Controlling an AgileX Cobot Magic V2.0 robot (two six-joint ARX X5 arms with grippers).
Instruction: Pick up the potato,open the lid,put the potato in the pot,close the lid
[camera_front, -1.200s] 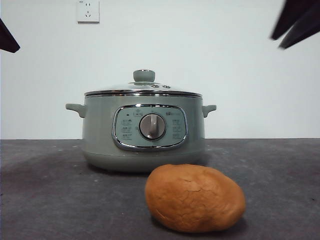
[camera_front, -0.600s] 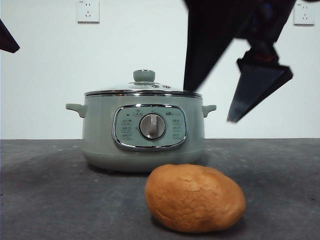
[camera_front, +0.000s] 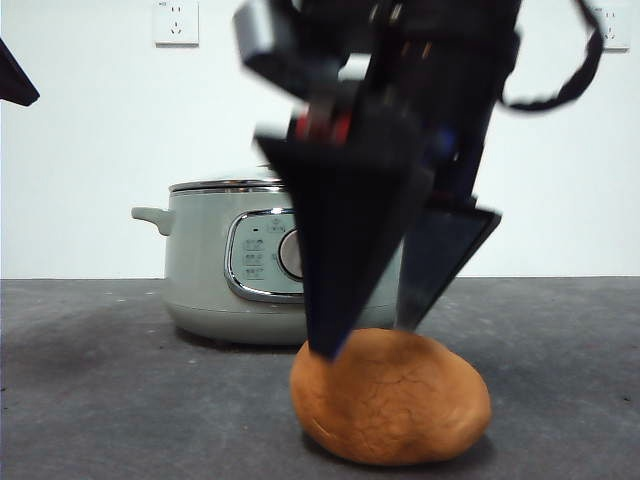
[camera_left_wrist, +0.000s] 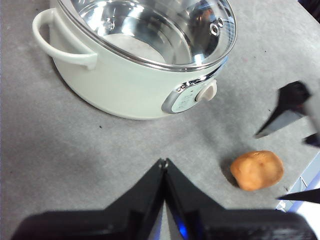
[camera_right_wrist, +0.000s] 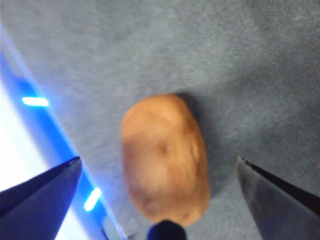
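Step in hand: picking up the potato (camera_front: 390, 398), first of the four. Not yet gripped.

Right gripper (camera_front: 375, 340) fills the centre and upper right of the front view, dark and motion-blurred, its two tips reaching the top of the potato. Whether they touch it cannot be told. In the right wrist view the jaws stand wide apart, one at the lower left corner and one at the lower right, with the potato (camera_right_wrist: 165, 157) lying between them in mid-frame. The potato's long axis runs roughly up-frame, across the line from jaw to jaw, so the jaws face its long sides.

Potato lies on the grey table (camera_front: 90, 400), low and right of centre in the front view, in front of the pot (camera_front: 215, 270). The two are apart.

Lid (camera_left_wrist: 165, 30) sits on the pot, upper centre of the left wrist view; the steel interior shows through the glass.

Left gripper (camera_left_wrist: 164, 165) waits at the bottom centre of its own view, jaws closed tip to tip on nothing.

Next move, as judged: lower the right gripper until the jaws flank the potato's middle, then close. The shape is rounded, so a grip too high would likely slip off. The lid stays for the left arm.
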